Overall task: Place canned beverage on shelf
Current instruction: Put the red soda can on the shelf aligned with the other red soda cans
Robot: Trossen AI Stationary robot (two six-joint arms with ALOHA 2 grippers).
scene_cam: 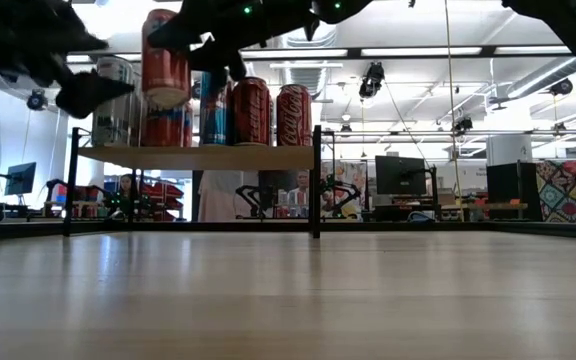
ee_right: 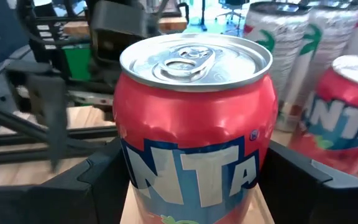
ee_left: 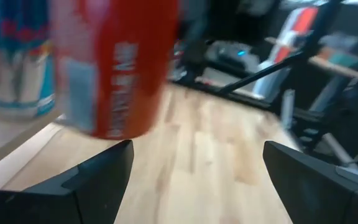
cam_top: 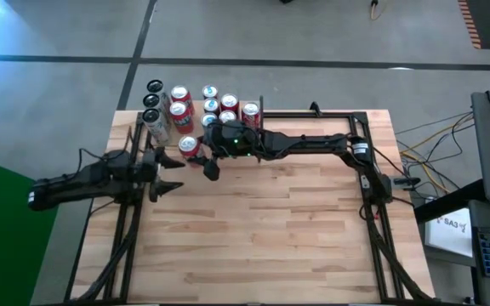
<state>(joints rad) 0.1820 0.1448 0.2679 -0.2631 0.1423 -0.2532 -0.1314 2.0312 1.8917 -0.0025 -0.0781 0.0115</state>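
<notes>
Right claw [ee_right: 194, 180] is clamped on a red Fanta can [ee_right: 194, 124], held upright in the air at the near left edge of the shelf [scene_cam: 193, 157], above board level. Left claw [ee_left: 191, 174] hangs wide open and empty just beside that can, over the bench [cam_top: 262, 229]. Shelf board already carries other cans [scene_cam: 253, 110], red, blue and silver, all upright.

Held can [ee_right: 194, 134]: red w/ blue-edged white letters, silver lid. Shelf [scene_cam: 193, 157]: light wood, black uprights. Desk [cam_top: 262, 229]: pale butcher-block strips. Right hand [ee_right: 194, 180]: dark.
</notes>
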